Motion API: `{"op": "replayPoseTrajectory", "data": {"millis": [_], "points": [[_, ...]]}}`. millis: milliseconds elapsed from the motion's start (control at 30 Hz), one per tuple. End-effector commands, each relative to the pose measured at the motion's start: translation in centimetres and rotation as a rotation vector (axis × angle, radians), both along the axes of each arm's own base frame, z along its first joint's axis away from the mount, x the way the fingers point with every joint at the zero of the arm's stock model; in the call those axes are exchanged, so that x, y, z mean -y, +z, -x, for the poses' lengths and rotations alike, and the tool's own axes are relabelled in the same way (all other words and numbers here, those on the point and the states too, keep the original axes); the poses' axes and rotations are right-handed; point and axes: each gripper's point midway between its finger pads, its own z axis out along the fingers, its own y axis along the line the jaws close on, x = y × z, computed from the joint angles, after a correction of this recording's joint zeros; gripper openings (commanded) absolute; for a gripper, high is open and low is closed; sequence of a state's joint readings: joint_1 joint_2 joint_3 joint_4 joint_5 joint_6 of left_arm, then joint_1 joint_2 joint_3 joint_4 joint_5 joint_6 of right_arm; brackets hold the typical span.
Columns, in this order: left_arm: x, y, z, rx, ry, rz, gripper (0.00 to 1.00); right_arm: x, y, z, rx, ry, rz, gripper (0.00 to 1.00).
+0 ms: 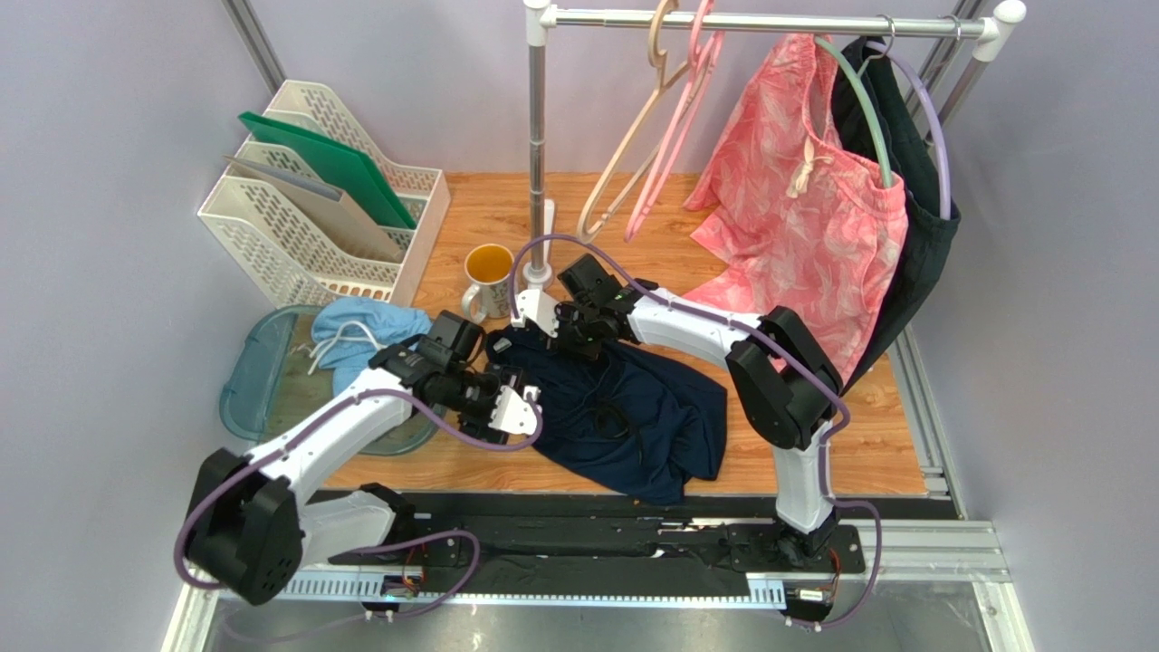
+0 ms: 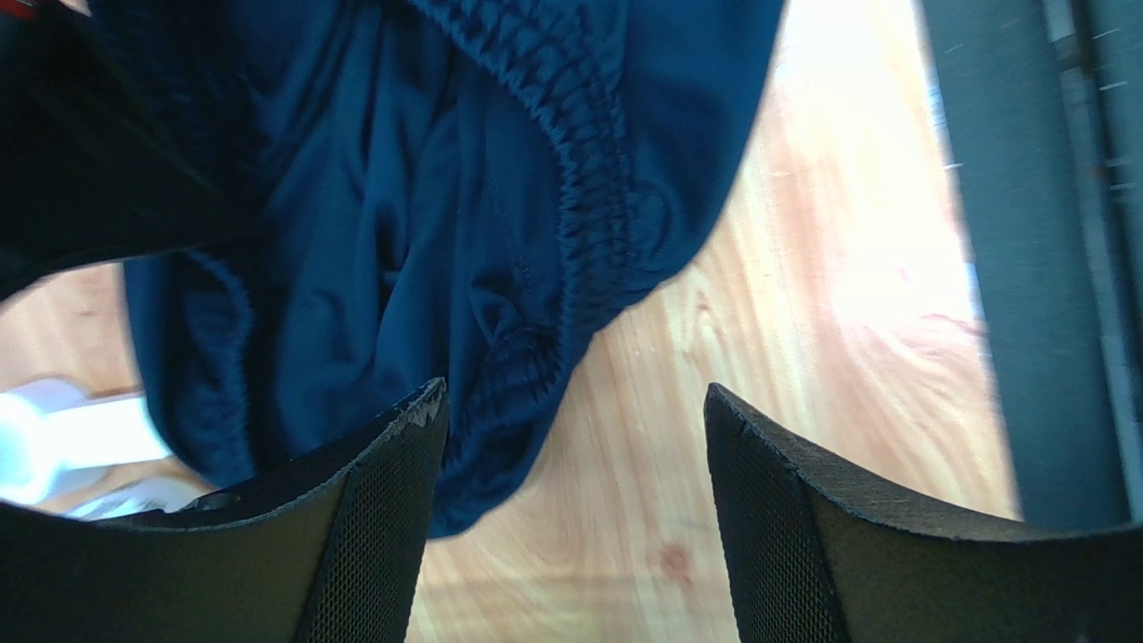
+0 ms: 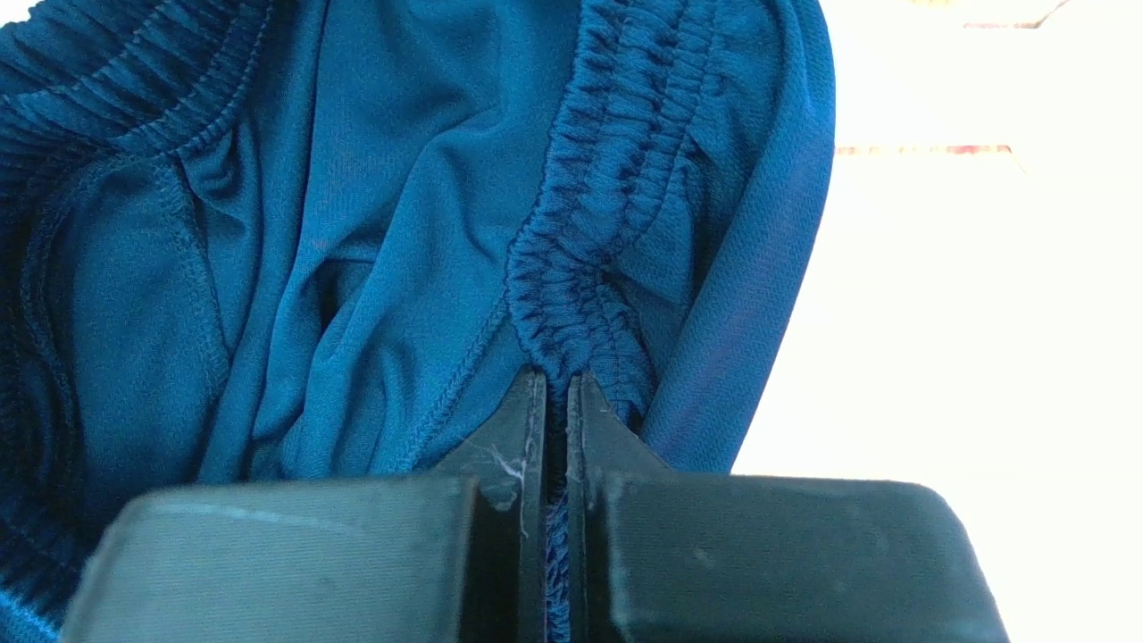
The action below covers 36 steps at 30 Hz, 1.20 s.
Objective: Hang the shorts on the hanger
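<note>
A: How far along are you?
B: Barely started. Your left gripper (image 2: 574,402) gapes, with the shorts (image 1: 640,414) lying just ahead of it. Your right gripper (image 3: 554,382) is pinched on their waistband.
A: And what's left?
B: Everything else — the hanger (image 1: 671,143) hangs on the rail (image 1: 776,19), well beyond both.

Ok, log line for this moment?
right end effector shut on dark navy fabric shorts | left end effector open | pink plastic hanger on rail

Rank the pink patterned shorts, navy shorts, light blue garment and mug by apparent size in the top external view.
Largest to smallest:
1. pink patterned shorts, though hanging nearer the camera may enlarge them
2. navy shorts
3. light blue garment
4. mug
</note>
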<state>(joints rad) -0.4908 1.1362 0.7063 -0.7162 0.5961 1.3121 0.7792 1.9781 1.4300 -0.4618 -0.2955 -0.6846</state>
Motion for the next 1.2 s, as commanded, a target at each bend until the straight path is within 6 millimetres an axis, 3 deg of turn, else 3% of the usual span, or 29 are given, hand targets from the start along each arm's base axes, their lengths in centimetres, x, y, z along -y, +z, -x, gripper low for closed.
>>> {"op": "replayPoseTrajectory", "data": {"millis": [0, 67, 167, 200, 333, 367, 433, 467, 567, 667, 700, 733, 800, 833, 900, 933, 1033, 1067, 1133, 1167], "points": [[1.6, -0.8, -2.9, 0.086, -0.046, -0.009, 0.75, -0.5, 4.9, -1.0, 0.071, -0.04, -0.073, 0.0], [1.3, -1.8, -2.6, 0.071, -0.068, -0.045, 0.73, -0.2, 6.6, -0.6, 0.087, -0.045, -0.093, 0.0], [0.1, -3.1, -1.6, 0.053, -0.098, -0.109, 0.6, 1.0, 7.2, 0.9, 0.073, -0.055, -0.084, 0.0], [-0.5, -3.1, -0.9, 0.037, -0.096, -0.128, 0.46, 1.5, 8.3, 1.8, 0.069, -0.058, -0.092, 0.0], [-1.4, -0.9, 1.1, 0.02, -0.066, -0.109, 0.1, 3.0, 10.3, 4.7, 0.046, -0.063, -0.089, 0.0], [-1.4, 1.0, 1.4, 0.06, -0.046, -0.07, 0.0, 3.4, 10.6, 5.4, 0.036, -0.07, -0.085, 0.0], [-2.1, 2.4, 3.3, 0.05, -0.048, -0.052, 0.0, 4.6, 12.2, 7.2, 0.022, -0.099, -0.094, 0.0], [-2.2, 4.5, 3.8, 0.111, -0.052, -0.012, 0.0, 5.4, 12.5, 8.0, 0.005, -0.113, -0.083, 0.0], [-3.3, 7.5, 6.8, 0.129, -0.061, 0.034, 0.0, 8.2, 16.8, 9.4, 0.05, -0.192, -0.129, 0.0], [-3.6, 11.1, 7.9, 0.165, -0.023, 0.099, 0.0, 10.6, 19.2, 10.6, 0.078, -0.256, -0.15, 0.0], [-3.5, 12.0, 7.9, 0.172, -0.008, 0.117, 0.0, 11.5, 19.9, 10.5, 0.106, -0.285, -0.147, 0.0], [-3.3, 14.2, 7.7, 0.208, 0.005, 0.155, 0.0, 12.6, 21.8, 10.9, 0.148, -0.308, -0.186, 0.0], [-2.8, 16.7, 7.2, 0.216, 0.065, 0.214, 0.0, 15.1, 23.2, 10.5, 0.222, -0.395, -0.171, 0.0], [-2.6, 18.8, 6.8, 0.243, 0.085, 0.252, 0.0, 16.1, 25.2, 10.6, 0.264, -0.421, -0.209, 0.0], [-1.7, 21.9, 6.0, 0.264, 0.133, 0.34, 0.0, 18.1, 27.1, 10.4, 0.32, -0.489, -0.217, 0.0], [-1.4, 24.1, 5.6, 0.297, 0.14, 0.384, 0.0, 19.0, 29.2, 10.6, 0.359, -0.512, -0.257, 0.0], [-0.4, 29.6, 4.5, 0.392, 0.142, 0.497, 0.0, 20.8, 33.3, 10.7, 0.447, -0.57, -0.323, 0.0], [-0.2, 31.0, 4.2, 0.429, 0.13, 0.518, 0.0, 21.5, 36.1, 11.0, 0.489, -0.583, -0.377, 0.0], [0.0, 34.3, 3.7, 0.511, 0.102, 0.54, 0.0, 22.6, 38.8, 11.2, 0.541, -0.612, -0.411, 0.0], [0.1, 35.0, 3.6, 0.53, 0.089, 0.535, 0.0, 23.1, 39.5, 11.5, 0.548, -0.613, -0.411, 0.0]]}}
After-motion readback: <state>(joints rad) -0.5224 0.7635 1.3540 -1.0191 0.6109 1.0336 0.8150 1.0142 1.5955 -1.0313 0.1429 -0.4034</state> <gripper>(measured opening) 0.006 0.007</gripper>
